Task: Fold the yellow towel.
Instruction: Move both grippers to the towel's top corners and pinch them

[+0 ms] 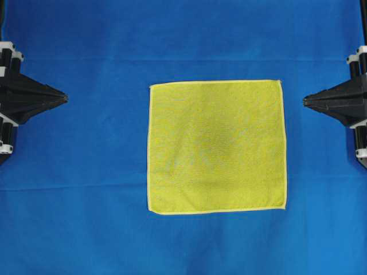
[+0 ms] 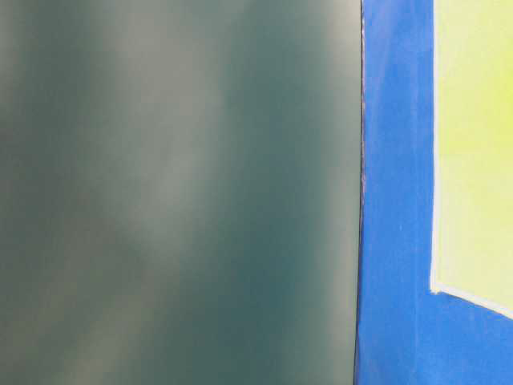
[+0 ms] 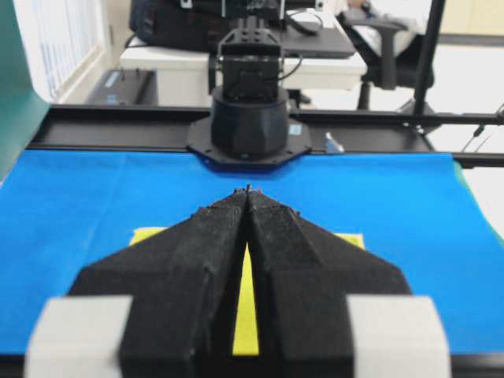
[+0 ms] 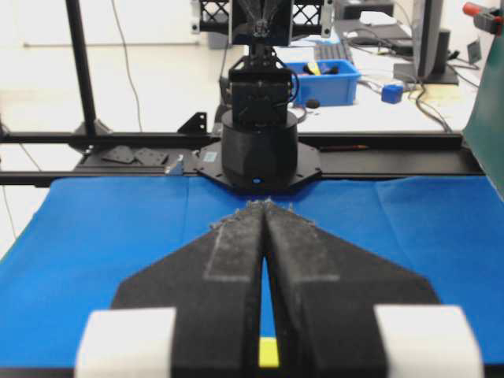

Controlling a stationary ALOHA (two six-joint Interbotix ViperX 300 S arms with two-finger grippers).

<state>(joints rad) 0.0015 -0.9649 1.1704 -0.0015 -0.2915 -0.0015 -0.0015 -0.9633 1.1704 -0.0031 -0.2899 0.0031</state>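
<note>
From overhead, both my arms are cut off at the picture's edges: only the black wedge of my left claw (image 1: 64, 98) pokes in from the left side and that of my right claw (image 1: 305, 101) from the right. Both are pressed together to a point, holding nothing, each well apart from the towel.

The yellow towel (image 1: 217, 146) lies flat and unfolded on the blue cloth (image 1: 86, 200), a little right of the middle between my two claws, its pale hem showing all the way round.

The table-level view is mostly blocked by a blurred grey-green surface (image 2: 176, 192) filling the left two thirds; I cannot tell what it is. To its right there is only a strip of blue cloth and one corner of the towel (image 2: 477, 144), cut off at the right edge.

In my left wrist view my own fingers (image 3: 197, 268) hide most of the towel; it peeks out as a yellow sliver (image 3: 246, 315) between them and small patches on either side. Beyond stands the black base of my other arm (image 3: 249, 118).

In my right wrist view the towel is almost wholly hidden, just a yellow scrap (image 4: 268, 354) at the bottom between my closed fingers (image 4: 228, 260). A blue bin (image 4: 323, 77) sits in the background; its contents are too small to make out.
</note>
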